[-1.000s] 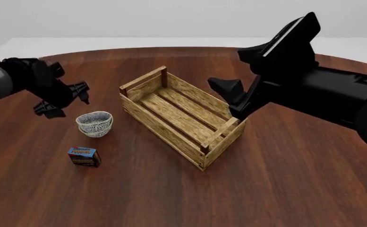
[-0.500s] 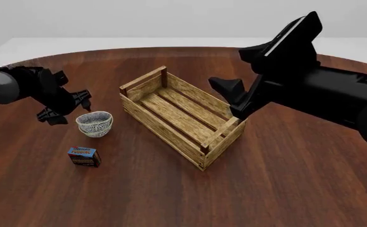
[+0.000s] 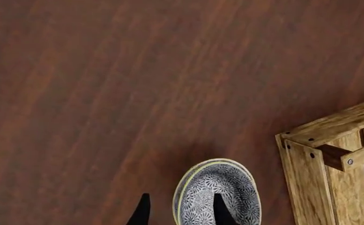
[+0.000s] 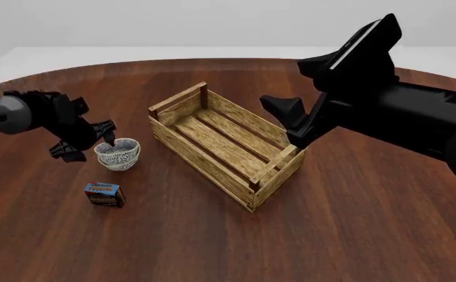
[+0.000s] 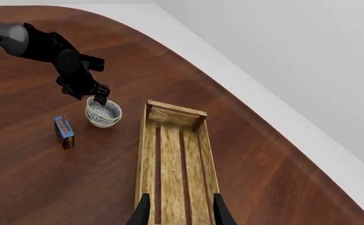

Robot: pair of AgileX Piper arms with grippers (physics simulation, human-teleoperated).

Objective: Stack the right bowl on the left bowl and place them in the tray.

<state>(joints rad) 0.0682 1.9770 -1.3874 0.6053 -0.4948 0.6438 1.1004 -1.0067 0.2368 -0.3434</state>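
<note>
- Spreading under everything is the dark wooden desk (image 4: 212, 247), which carries all the things.
- My right arm hangs high over the far right end of the tray (image 4: 223, 141); my right pincer (image 5: 178, 211) has its two fingers apart with nothing between them, and the tray's slats lie straight below and ahead of it.
- The tray sits at an angle, well to the right of my left pincer (image 4: 94, 138) and apart from the bowls.
- The right bowl (image 4: 118, 148) sits nested in the left bowl (image 4: 119, 163), the pair resting on the desk directly under my left pincer.
- My left pincer is spread across the near rim of the upper bowl: one finger (image 3: 220, 210) inside the bowl, the other (image 3: 142, 211) outside the wall; not closed on it.
- A small blue-topped box (image 4: 104, 194) stands on the desk just beside the bowls, nearer me than my left pincer.
</note>
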